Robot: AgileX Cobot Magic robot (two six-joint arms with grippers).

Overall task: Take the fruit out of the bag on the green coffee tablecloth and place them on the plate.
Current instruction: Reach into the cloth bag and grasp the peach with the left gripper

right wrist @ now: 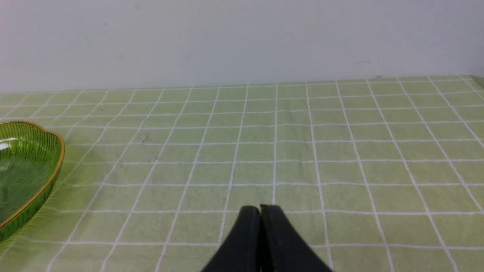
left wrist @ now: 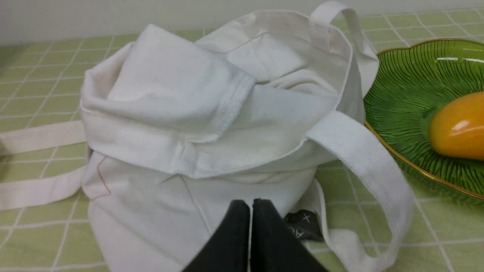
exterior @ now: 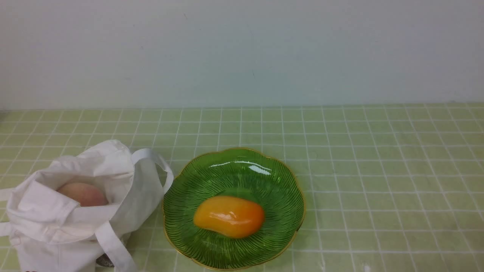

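The white cloth bag (exterior: 56, 215) stands at the front left of the green grid tablecloth (exterior: 378, 170). A pink peach (exterior: 83, 194) shows inside its open mouth. The green glass plate (exterior: 242, 166) with a gold rim lies right of the bag and holds an orange-yellow mango (exterior: 228, 216). In the left wrist view my left gripper (left wrist: 251, 204) is shut and empty, just in front of the bag (left wrist: 211, 124); the peach is hidden there by folded cloth. In the right wrist view my right gripper (right wrist: 260, 209) is shut and empty above bare cloth, right of the plate (right wrist: 26, 177). Neither gripper shows in the front view.
The bag's strap handles (left wrist: 363, 158) lie loose on the cloth, one looping toward the plate (left wrist: 408, 87). A black label (left wrist: 302, 226) sticks out at the bag's base. A pale wall (exterior: 242, 53) closes the far edge of the table.
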